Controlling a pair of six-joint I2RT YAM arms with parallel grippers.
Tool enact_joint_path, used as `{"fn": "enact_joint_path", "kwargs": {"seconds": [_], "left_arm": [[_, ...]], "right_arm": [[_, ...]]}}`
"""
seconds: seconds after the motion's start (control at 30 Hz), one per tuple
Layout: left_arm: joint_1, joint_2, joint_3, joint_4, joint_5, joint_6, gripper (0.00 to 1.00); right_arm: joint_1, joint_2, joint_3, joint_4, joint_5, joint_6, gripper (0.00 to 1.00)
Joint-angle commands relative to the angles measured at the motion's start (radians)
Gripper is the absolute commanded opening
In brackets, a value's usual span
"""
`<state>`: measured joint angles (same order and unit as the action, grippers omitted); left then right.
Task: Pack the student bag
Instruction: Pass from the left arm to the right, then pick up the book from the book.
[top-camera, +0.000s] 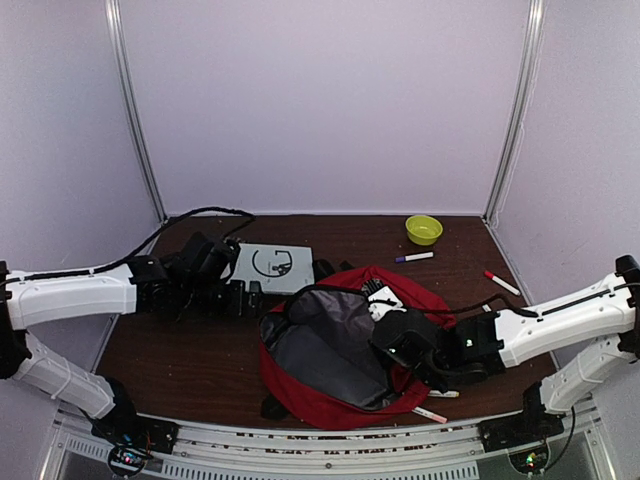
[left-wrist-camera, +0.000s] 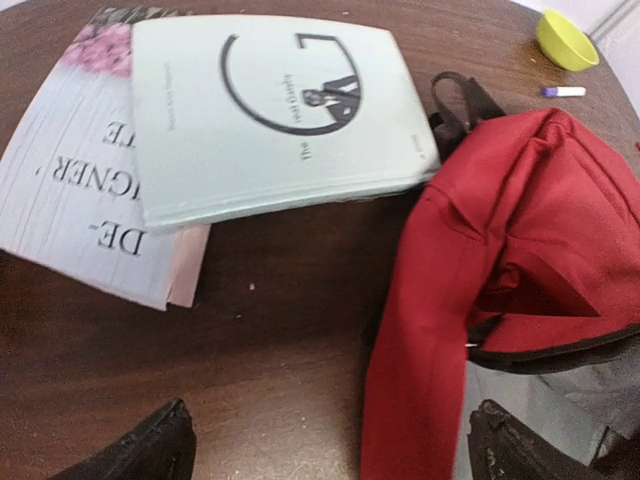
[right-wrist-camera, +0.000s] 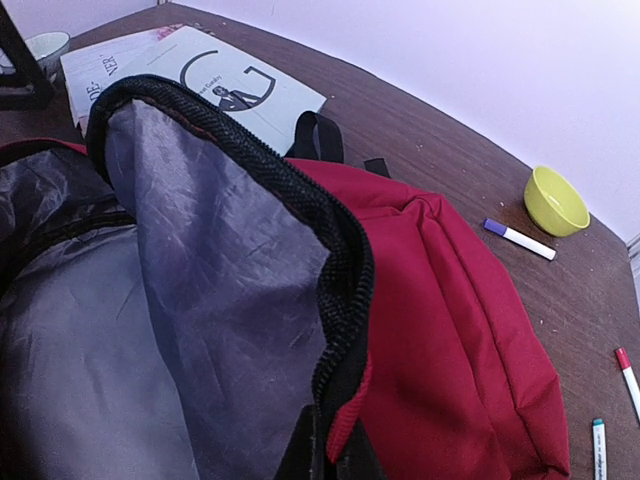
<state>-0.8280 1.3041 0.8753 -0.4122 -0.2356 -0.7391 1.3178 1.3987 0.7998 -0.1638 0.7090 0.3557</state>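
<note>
Red student bag (top-camera: 310, 400) lies open at near-centre of the table (top-camera: 180, 360), grey lining up. A pen (top-camera: 430, 413) at its near edge is partly hidden under it. Right gripper (top-camera: 400, 345) is clamped on the bag's raised zip rim, but its fingers are cut off in the wrist view. Left gripper (left-wrist-camera: 330, 430) hangs w/ jaws wide apart, holding nothing, just beside the bag's left side. Beyond it, a pale book (left-wrist-camera: 270, 110) lies on a 2nd book (left-wrist-camera: 80, 200), covering part of its title. Far right you have a purple-capped marker (top-camera: 414, 257), a red-capped marker (top-camera: 502, 283) & a yellow bowl (top-camera: 423, 229).
</note>
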Motion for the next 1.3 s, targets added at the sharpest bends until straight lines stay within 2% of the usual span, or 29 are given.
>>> {"fn": "enact_joint_path", "kwargs": {"seconds": [0.0, 0.1, 0.17, 0.33, 0.57, 0.67, 0.83, 1.0, 1.27], "left_arm": [[0.006, -0.022, -0.062, 0.042, -0.125, -0.196, 0.98], [0.006, -0.009, -0.076, 0.053, -0.156, -0.265, 0.98], [0.006, 0.013, -0.083, 0.04, -0.183, -0.398, 0.98], [0.007, 0.092, -0.101, 0.155, -0.174, -0.57, 0.97], [0.009, 0.148, -0.196, 0.44, -0.189, -0.75, 0.91], [0.016, 0.189, -0.246, 0.634, -0.191, -0.825, 0.88], [0.037, 0.286, -0.198, 0.73, -0.156, -0.87, 0.84], [0.059, 0.379, -0.216, 0.909, -0.162, -0.936, 0.8], [0.084, 0.506, -0.184, 1.053, -0.145, -0.971, 0.76]], "right_arm": [[-0.016, -0.026, -0.026, 0.052, -0.018, 0.019, 0.0], [-0.02, -0.027, -0.036, 0.058, -0.021, 0.021, 0.0], [-0.02, -0.029, -0.045, 0.066, -0.023, 0.026, 0.0], [-0.028, -0.038, -0.067, 0.08, -0.023, 0.04, 0.0], [-0.032, -0.059, -0.093, 0.09, -0.027, 0.057, 0.0], [-0.033, -0.062, -0.096, 0.091, -0.026, 0.061, 0.0], [-0.034, -0.073, -0.101, 0.087, -0.028, 0.069, 0.0], [-0.034, -0.085, -0.114, 0.089, -0.022, 0.075, 0.0], [-0.036, -0.09, -0.136, 0.108, -0.029, 0.084, 0.0]]}}
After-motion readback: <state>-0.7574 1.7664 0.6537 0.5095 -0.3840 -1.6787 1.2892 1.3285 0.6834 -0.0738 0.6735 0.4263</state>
